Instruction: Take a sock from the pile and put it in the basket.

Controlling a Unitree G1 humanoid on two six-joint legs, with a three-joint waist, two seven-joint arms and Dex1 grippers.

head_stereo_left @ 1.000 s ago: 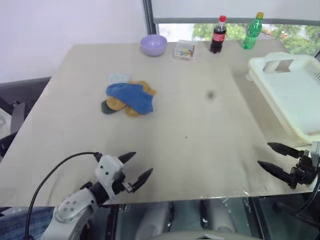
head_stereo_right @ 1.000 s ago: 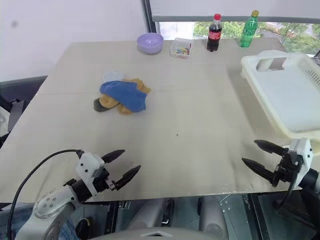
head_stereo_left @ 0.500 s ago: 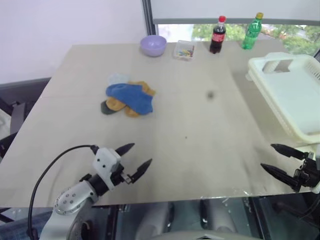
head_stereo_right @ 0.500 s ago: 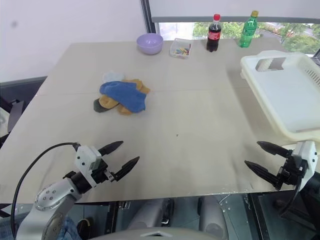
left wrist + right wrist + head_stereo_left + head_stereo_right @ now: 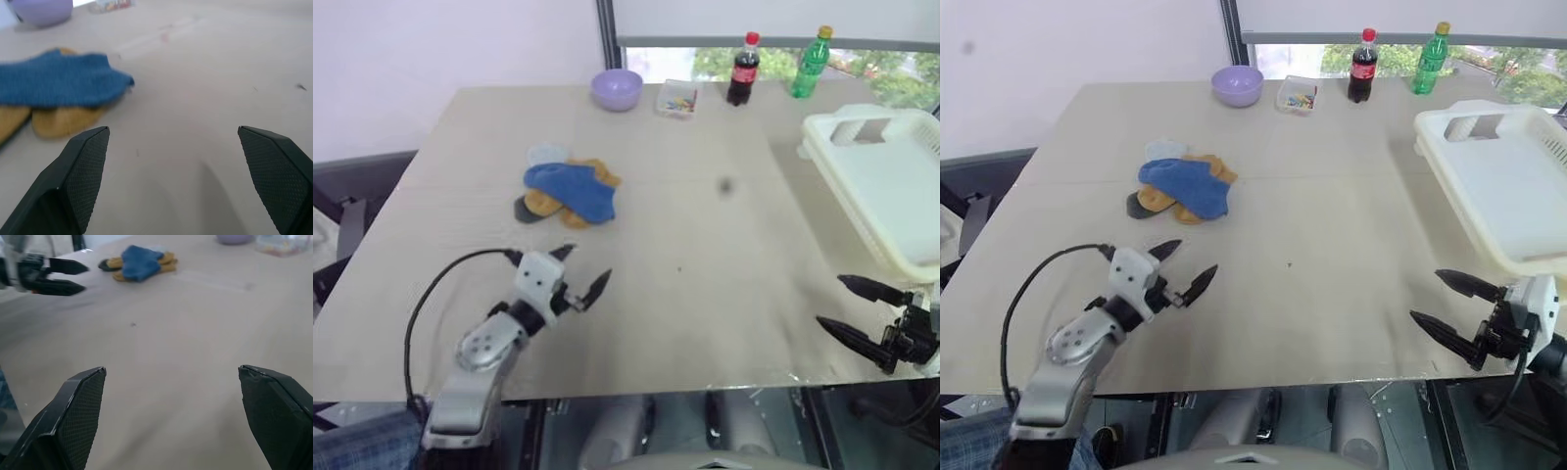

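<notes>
a: item one, the sock (image 5: 570, 188). royal blue, lying on top of the pile (image 5: 563, 192), on the left half of the table (image 5: 705, 255), well back from the near edge. mustard ones under it, a pale blue one at the far side, a dark one at the left.

b: anyone got hold of it?

a: no. left gripper (image 5: 579, 274), fingers spread wide, nothing between them, over the table short of the pile and pointing roughly at it. right gripper (image 5: 852, 307), also spread and empty, at the near right corner, just below the basket (image 5: 881, 186).

b: and the basket?

a: cream, slotted sides, on the right edge of the table. no sock that i can see in the part of it in view.

b: so progress?

a: nothing done yet, by my reckoning. the reach is all there is; grasp, lift, carry across and drop are all left.

b: other stock?

a: far edge: lilac bowl (image 5: 616, 88), small clear tub (image 5: 676, 99) with coloured bits, cola bottle (image 5: 740, 69), green bottle (image 5: 809, 62).

b: anything you can't vouch for?

a: the basket runs off the right side, so its far end and part of its floor go unchecked. how many socks sit under the blue one, i can't count. what is in the tub is too small to tell.
</notes>
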